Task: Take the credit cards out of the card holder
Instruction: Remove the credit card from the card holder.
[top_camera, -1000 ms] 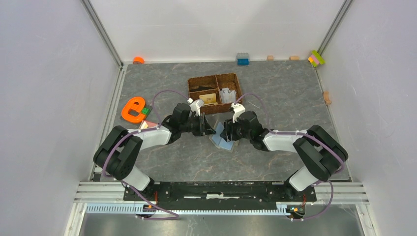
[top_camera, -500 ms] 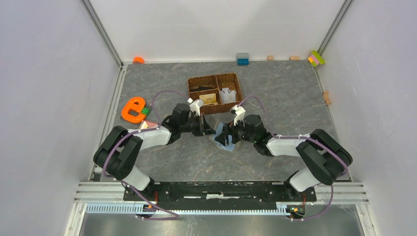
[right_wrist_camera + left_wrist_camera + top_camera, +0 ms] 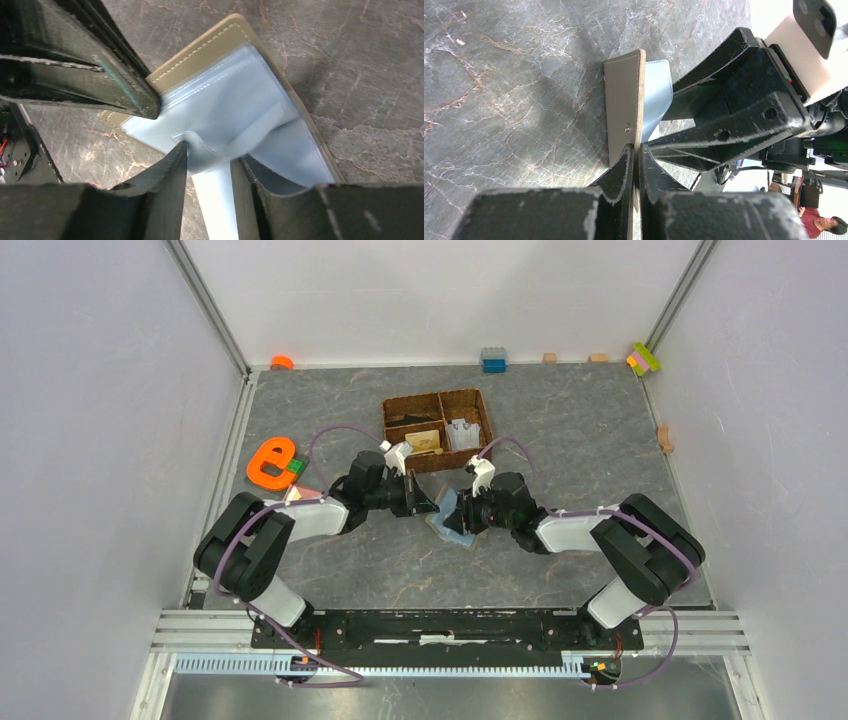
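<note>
At the near edge, both arms are seen bent low over the table and turned inward. The left arm is stretched to the right and the right arm to the left, so that the wrists nearly meet at the middle.

The left gripper is held level, just above the table. Its jaws are pressed together on the edge of the holder's grey-tan cover, which is kept standing on edge, with pale-blue sleeves showing behind it.

The right gripper is pointed down and leftward into the opened holder. Its jaws are seen partly apart, with a strip of pale-blue sleeve lying between them. Whether that strip is clamped cannot be told. The left gripper's finger is seen just beside the cover's stitched edge.

The holder lies at the middle of the table, between the two grippers and just short of the basket.

Farther on, a tan card is seen lying in the basket's near left compartment. An orange letter lies well to the left, and a blue block is set at the far edge.
</note>
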Tool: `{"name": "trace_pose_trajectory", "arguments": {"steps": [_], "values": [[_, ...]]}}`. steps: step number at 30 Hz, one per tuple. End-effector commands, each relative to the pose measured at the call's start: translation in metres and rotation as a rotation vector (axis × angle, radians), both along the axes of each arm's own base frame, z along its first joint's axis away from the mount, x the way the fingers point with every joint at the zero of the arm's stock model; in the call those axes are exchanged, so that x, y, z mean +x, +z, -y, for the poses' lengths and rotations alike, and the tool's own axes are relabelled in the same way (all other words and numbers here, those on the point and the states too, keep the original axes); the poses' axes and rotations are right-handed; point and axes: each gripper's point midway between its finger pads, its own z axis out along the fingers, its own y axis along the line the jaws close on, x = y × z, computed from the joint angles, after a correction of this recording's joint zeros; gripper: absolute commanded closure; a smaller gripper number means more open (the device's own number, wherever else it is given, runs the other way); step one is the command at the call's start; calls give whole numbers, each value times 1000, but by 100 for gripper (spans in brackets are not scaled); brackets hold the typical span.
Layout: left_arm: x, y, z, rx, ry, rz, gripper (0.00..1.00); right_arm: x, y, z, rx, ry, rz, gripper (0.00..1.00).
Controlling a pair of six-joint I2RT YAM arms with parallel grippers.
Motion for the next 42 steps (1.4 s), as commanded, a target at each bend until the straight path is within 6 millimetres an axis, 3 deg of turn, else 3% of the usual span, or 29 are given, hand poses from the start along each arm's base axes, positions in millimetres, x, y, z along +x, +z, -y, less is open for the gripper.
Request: {"name": "trace_pose_trajectory", "arguments": {"steps": [1, 4, 6, 9, 13, 18, 22, 28, 33, 35, 38, 42], "values": [[-3, 19, 11, -78, -39, 12, 94, 21, 5, 5, -42, -79, 32, 65], [-1, 17, 7, -59, -22, 17, 94, 27, -3, 12, -84, -116, 11, 83], [1, 16, 3, -39, -9, 26, 94, 31, -9, 24, -135, -166, -1, 83], [5, 16, -3, -13, 16, 42, 94, 37, -4, 38, -155, -226, 33, 76], [6, 17, -5, -2, 28, 48, 94, 38, 19, 43, -115, -242, 106, 69], [5, 13, -5, -1, 31, 36, 94, 26, 40, 36, -6, -182, 178, 37], [6, 11, -5, 3, 35, 30, 94, 16, 54, 25, 65, -101, 210, 21], [4, 13, -1, -33, 33, 8, 93, 11, 58, 17, 100, -61, 211, 13], [3, 15, -3, -31, 40, 11, 93, 14, 68, 26, 86, -96, 255, 6], [2, 18, -3, -39, 36, 9, 93, 16, 74, 30, 80, -112, 276, 7], [1, 21, -1, -52, 31, 11, 94, 14, 79, 27, 97, -94, 286, 19], [0, 20, -1, -53, 27, 5, 93, 5, 73, 8, 130, 6, 245, 14]]}}
